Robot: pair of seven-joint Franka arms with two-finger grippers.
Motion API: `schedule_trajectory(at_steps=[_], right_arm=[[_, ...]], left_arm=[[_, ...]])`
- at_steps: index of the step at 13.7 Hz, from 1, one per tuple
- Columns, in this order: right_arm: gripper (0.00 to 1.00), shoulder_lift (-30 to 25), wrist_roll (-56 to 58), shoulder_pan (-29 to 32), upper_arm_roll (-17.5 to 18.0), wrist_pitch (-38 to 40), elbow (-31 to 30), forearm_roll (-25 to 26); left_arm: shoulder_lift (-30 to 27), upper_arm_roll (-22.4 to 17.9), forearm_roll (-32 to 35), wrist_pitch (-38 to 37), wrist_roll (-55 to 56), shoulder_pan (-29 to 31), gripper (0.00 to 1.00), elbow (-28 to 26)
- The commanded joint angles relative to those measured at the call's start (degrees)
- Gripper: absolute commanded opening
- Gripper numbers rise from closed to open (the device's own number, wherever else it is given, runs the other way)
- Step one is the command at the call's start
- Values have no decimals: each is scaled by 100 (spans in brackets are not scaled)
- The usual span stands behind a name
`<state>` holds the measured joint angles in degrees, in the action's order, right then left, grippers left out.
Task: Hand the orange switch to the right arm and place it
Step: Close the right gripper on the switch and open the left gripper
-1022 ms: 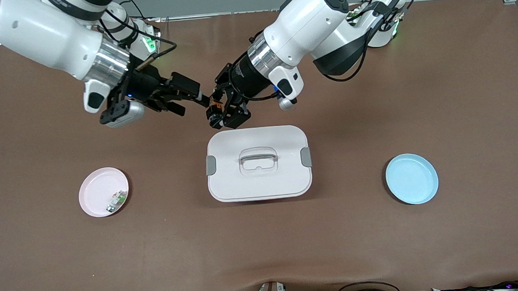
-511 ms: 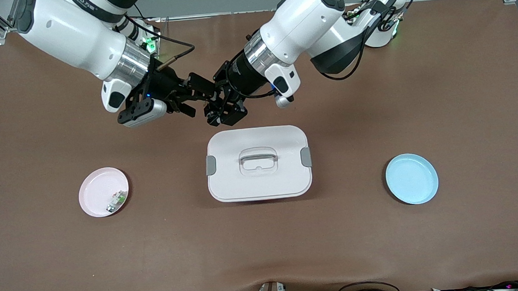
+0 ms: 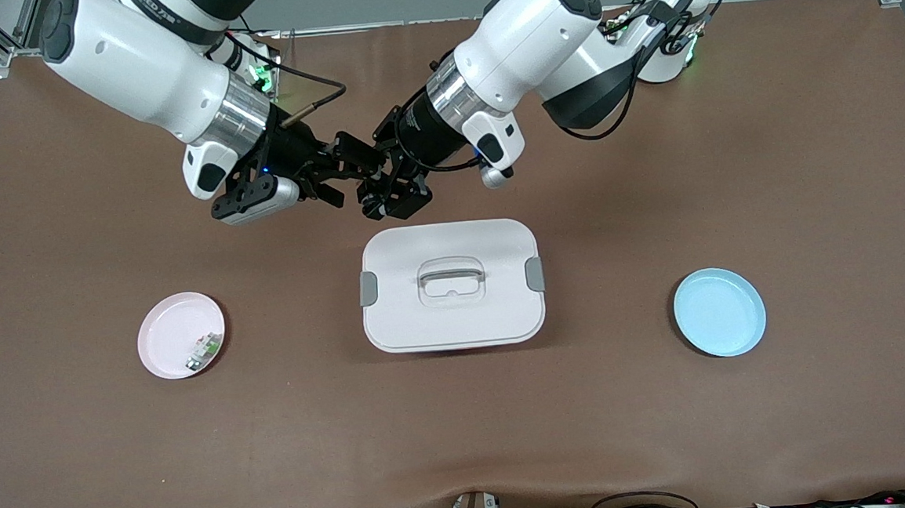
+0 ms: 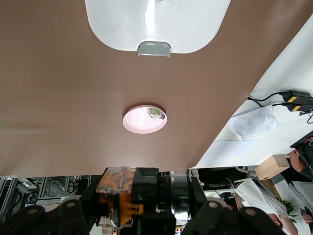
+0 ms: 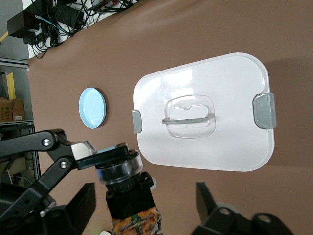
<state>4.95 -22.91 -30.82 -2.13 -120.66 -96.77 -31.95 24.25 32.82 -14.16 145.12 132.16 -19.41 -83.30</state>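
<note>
The orange switch (image 4: 132,196), a black stub with a silver collar and an orange end, hangs in the air with my left gripper (image 4: 144,215) shut on it. My right gripper (image 5: 144,196) is open. One finger (image 5: 80,205) stands on each side of the switch (image 5: 129,196), and a gap shows between each finger and its body. In the front view my left gripper (image 3: 386,197) and my right gripper (image 3: 353,177) meet over the brown table beside the white box, on its side toward the robots' bases. The switch itself is hidden between them there.
A white lidded box (image 3: 453,317) with grey latches sits mid-table. A pink plate (image 3: 167,334) holding a small white-and-green part (image 3: 203,349) lies toward the right arm's end. A blue plate (image 3: 719,312) lies toward the left arm's end.
My right arm has swung in toward the left gripper, and its fingers now straddle the switch. The left gripper has shifted slightly toward the bases, still holding the switch.
</note>
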Motion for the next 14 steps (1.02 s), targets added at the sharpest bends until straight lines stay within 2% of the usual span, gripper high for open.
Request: schedule_trajectory(at_steps=[1, 2, 3, 9, 11, 14], right_arm=[[21, -21, -64, -99, -42, -19, 26, 119], [3, -21, -73, -99, -42, -10, 26, 119], [0, -21, -160, -117, -42, -28, 26, 119], [0, 5, -205, -196, -42, -19, 26, 136], [0, -3, -161, -187, -42, 7, 44, 189], [0, -3, -39, -161, -51, 51, 53, 337]], left_arm=[[-43, 14, 141, -62, 126, 16, 40, 15], [-43, 14, 141, -71, 126, 16, 40, 15], [-43, 14, 141, -71, 126, 16, 40, 15], [-43, 14, 141, -80, 126, 16, 41, 15], [-52, 5, 141, -80, 134, 7, 49, 24], [-52, 14, 220, -80, 135, 42, 77, 24]])
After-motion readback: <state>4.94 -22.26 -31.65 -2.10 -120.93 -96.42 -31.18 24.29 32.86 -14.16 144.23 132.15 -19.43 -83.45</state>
